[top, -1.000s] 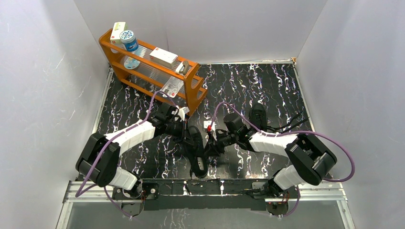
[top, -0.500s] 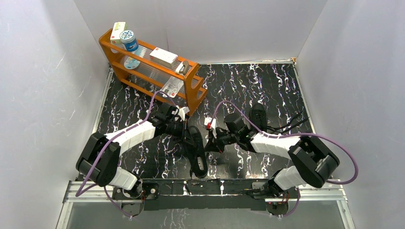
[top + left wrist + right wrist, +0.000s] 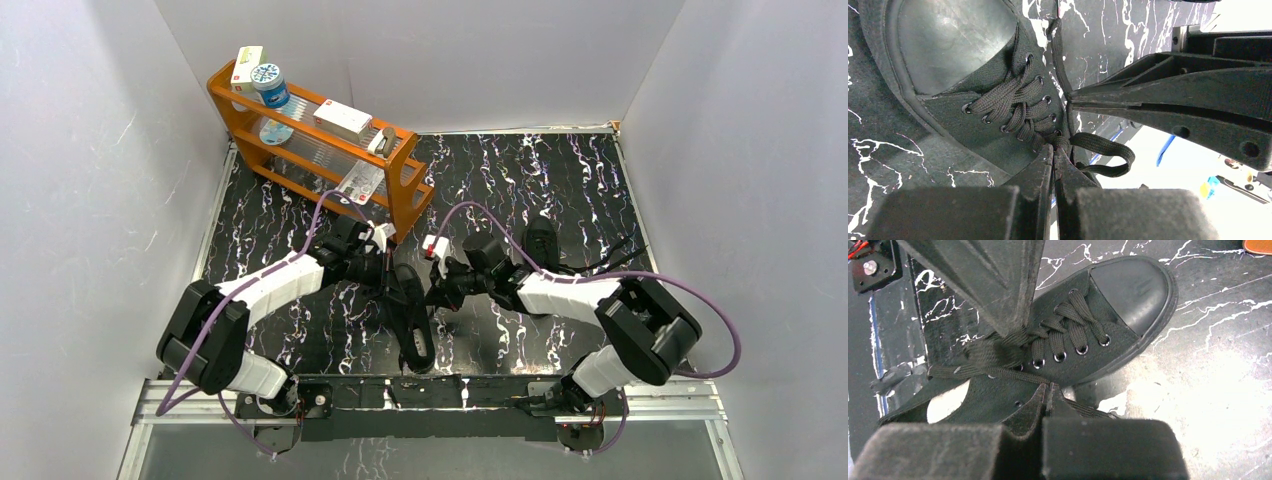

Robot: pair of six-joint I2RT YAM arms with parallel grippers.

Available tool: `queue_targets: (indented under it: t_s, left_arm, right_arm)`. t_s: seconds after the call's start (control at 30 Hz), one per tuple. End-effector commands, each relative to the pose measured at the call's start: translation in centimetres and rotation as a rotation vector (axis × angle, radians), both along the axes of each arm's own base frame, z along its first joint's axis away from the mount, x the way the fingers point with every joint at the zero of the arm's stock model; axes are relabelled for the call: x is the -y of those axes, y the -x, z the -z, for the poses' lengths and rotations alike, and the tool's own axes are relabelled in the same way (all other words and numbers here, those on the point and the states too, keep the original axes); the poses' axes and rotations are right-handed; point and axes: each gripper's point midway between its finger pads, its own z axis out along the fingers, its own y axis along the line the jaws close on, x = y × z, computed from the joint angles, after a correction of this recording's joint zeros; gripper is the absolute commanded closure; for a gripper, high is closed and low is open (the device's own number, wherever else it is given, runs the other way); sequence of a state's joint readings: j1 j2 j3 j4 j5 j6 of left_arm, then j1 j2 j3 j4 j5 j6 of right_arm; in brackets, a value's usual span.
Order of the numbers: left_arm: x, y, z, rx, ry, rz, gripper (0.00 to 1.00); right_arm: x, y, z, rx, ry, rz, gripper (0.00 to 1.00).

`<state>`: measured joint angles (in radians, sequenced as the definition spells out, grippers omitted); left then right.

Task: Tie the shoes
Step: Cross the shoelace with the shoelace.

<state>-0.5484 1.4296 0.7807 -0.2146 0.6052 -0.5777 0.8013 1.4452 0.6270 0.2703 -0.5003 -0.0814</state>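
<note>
One black shoe (image 3: 413,325) lies at the table's middle near edge, toe toward the back. Its toe cap (image 3: 953,40) and crossed laces (image 3: 1018,107) fill the left wrist view. My left gripper (image 3: 1054,148) is shut on a lace right at the top eyelets, and a loop of lace (image 3: 1110,155) curls out to the right of it. My right gripper (image 3: 1048,388) is shut on a lace strand (image 3: 983,372) that runs across the shoe's opening. The left gripper is over the laces, the right one at the shoe's right side. The other shoe (image 3: 542,240) sits behind the right arm.
An orange rack (image 3: 405,195) holding small boxes and a jar stands at the back left. Loose laces (image 3: 600,262) of the far shoe trail toward the right wall. White walls close in on three sides of the black marbled table (image 3: 300,330).
My right gripper has closed on the lace and drawn back, away from the near edge. The left gripper has stayed shut in place.
</note>
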Motion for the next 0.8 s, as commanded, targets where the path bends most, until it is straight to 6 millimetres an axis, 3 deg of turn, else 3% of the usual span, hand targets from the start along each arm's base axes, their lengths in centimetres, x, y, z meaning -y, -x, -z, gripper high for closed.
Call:
queue_targets:
  t_s: [0.0, 0.07, 0.2, 0.33, 0.47, 0.53, 0.77]
  left_arm:
    - [-0.1, 0.4, -1.0, -0.001, 0.005, 0.001, 1.0]
    - [-0.8, 0.5, -0.7, -0.016, -0.044, -0.015, 0.97]
    - [-3.3, 0.4, -1.2, -0.005, -0.195, -0.093, 0.7]
    - [-4.7, 0.7, -3.0, 0.021, -0.238, -0.134, 0.57]
    - [-2.3, 0.7, -7.2, 0.115, -0.035, -0.087, 0.41]
    - [-0.9, 0.5, -8.3, 0.137, 0.068, -0.078, 0.39]
    - [1.5, -1.3, -6.4, 0.114, 0.083, -0.023, 0.39]
  right_arm:
    - [-2.2, -1.4, -2.2, 0.06, -0.06, -0.027, 1.0]
    - [-1.9, -0.6, -2.1, 0.044, -0.059, -0.048, 1.0]
    - [-0.6, 1.4, -2.2, 0.026, -0.074, -0.067, 1.0]
    - [-0.1, 3.0, -2.4, -0.016, -0.09, -0.088, 1.0]
    - [-0.1, 3.4, -2.6, -0.034, -0.098, -0.086, 1.0]
    - [-0.2, 3.5, -2.6, -0.042, -0.103, -0.082, 1.0]
    - [-0.5, 3.4, -2.7, -0.067, -0.114, -0.061, 1.0]
